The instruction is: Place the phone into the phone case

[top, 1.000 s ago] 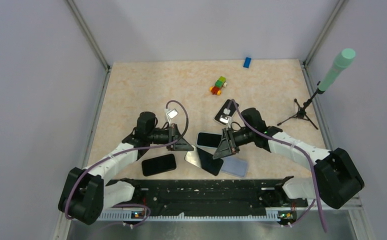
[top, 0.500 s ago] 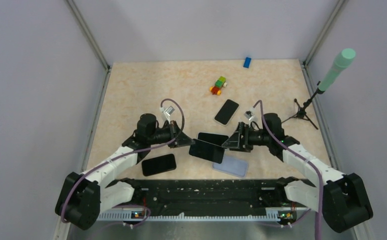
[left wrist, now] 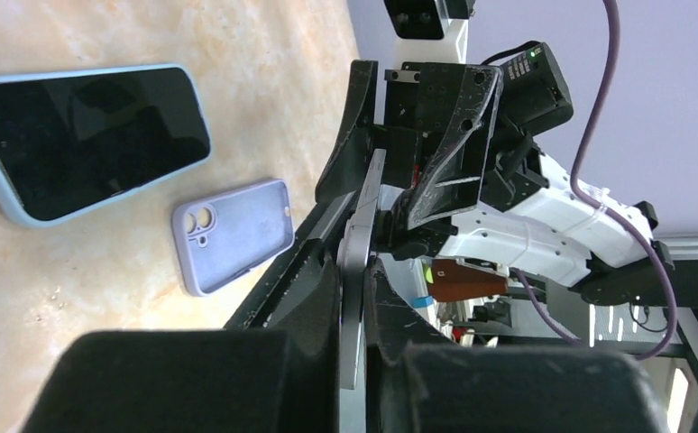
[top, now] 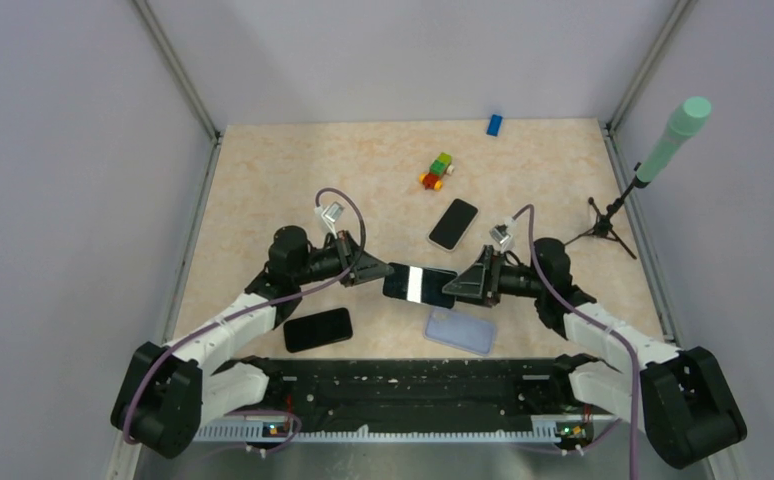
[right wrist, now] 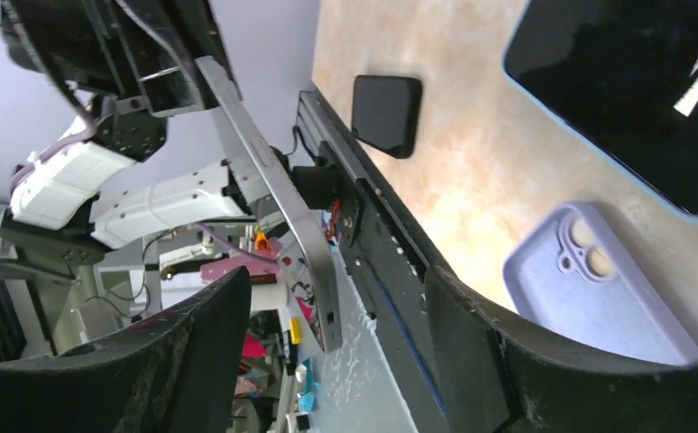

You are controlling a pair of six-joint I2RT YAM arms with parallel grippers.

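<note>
My left gripper [top: 375, 272] is shut on one end of a dark phone [top: 418, 284] and holds it above the table, screen up. In the left wrist view the phone [left wrist: 356, 262] shows edge-on between the pads. My right gripper [top: 458, 287] is open, its fingers spread either side of the phone's other end without touching it; the phone's edge [right wrist: 278, 207] reaches in between them. The empty lavender phone case [top: 460, 331] lies open side up on the table near the front rail, also seen in the left wrist view [left wrist: 233, 234] and the right wrist view [right wrist: 598, 289].
A phone in a light blue case [left wrist: 84, 135] lies under the held phone. A black phone [top: 315, 329] lies front left, another phone [top: 453, 223] further back. Toy blocks [top: 436, 172], a blue block [top: 494, 124] and a microphone tripod [top: 603, 232] stand behind. The black rail [top: 413, 380] runs along the front.
The left gripper has lifted the phone up and back, turning it level. The right gripper has drawn back to the right, opened, and now faces the phone's free end.
</note>
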